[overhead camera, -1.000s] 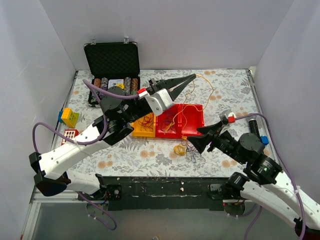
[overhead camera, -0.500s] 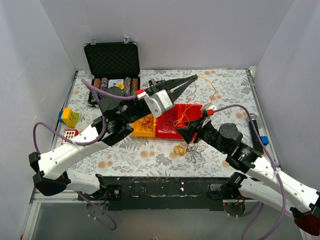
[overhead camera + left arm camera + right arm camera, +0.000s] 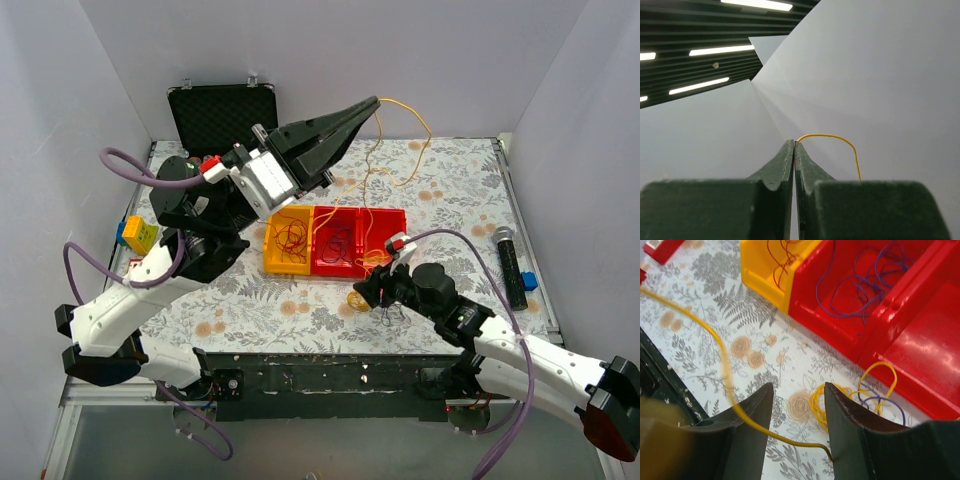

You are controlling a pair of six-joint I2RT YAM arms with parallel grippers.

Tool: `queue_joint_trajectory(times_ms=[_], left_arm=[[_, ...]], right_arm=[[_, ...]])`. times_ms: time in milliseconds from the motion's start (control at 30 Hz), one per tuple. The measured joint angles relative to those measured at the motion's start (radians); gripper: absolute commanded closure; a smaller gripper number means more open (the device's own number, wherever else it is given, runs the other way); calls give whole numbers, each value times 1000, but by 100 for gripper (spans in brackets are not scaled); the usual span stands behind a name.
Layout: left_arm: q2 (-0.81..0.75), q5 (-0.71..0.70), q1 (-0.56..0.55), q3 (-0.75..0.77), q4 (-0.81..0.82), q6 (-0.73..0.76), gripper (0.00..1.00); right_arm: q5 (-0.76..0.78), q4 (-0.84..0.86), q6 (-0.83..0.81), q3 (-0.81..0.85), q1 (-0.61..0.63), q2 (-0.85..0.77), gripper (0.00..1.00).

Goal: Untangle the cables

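Observation:
The cables lie as a small tangle (image 3: 372,298) of yellow and purple loops on the table in front of the red bins. My left gripper (image 3: 374,101) is raised high and shut on one yellow cable (image 3: 412,112), which arcs from its tip (image 3: 794,145) down toward the table. My right gripper (image 3: 358,296) is low at the tangle. It stands open, its jaws (image 3: 798,385) straddling bare table beside the yellow coil (image 3: 816,405). A blurred yellow strand (image 3: 725,365) crosses in front of its left finger. Purple loops (image 3: 890,407) lie just right of the coil.
A yellow bin (image 3: 270,262) holds red wires and joins two red bins (image 3: 400,215); the middle one holds purple wires (image 3: 865,280). An open black case (image 3: 222,118) stands at the back left. A black cylinder (image 3: 510,265) and blue block (image 3: 528,282) lie right; a yellow-blue block (image 3: 135,232) lies left.
My left gripper rose and swung back, lifting the yellow cable higher. My right gripper moved left and down to the tangle, and its jaws narrowed.

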Motion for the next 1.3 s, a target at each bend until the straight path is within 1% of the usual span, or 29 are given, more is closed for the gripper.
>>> queue_joint_trajectory(times_ms=[67,167,267,300,333,700,867,967,1067,1200,1300], left_arm=[[12,0,-2,29,0,0,100],[35,0,-3,80,-1,0,100],[55,-1,-3,132,-1,2,100],[61,-1,-3,151,0,3,100],[66,-1,-3,166,0,4,100],[82,0,-3,229,11,48,100],[108,7,-3,269,39,126,100],[122,25,-3,294,71,202,100],[131,43,-3,312,117,278,100],[149,59,-3,375,161,368,100],[150,61,-3,413,182,417,100]], right_arm=[[-4,18,13,-33,0,11,51],[-14,37,36,-99,0,14,65],[-18,40,61,-162,0,10,82],[-21,40,69,-178,0,6,91],[-23,39,77,-191,0,2,98],[-44,14,146,-275,0,-105,99],[-36,-26,181,-309,0,-141,99],[-25,-30,196,-309,0,-117,99],[-19,-23,216,-305,0,-50,99],[-14,-17,232,-244,0,69,99],[-14,-7,238,-214,0,123,99]])
